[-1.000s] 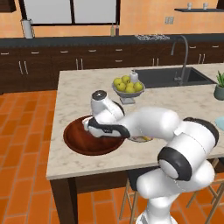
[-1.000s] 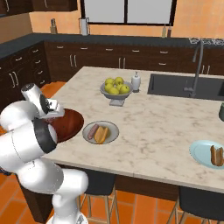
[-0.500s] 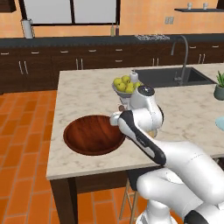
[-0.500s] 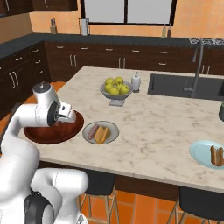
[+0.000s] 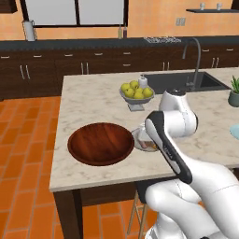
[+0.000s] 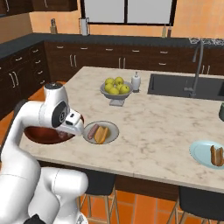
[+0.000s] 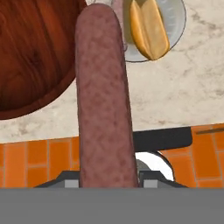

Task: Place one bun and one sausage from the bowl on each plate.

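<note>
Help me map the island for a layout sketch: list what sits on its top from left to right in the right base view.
Wooden bowl → grey plate → fruit bowl → soap bottle → sink → blue plate.

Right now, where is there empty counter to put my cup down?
The widest bare marble lies between the fruit bowl, the grey plate and the blue plate. Another free patch is behind the wooden bowl. It is crowded between that bowl and the grey plate, where the fingers hold the sausage.
</note>
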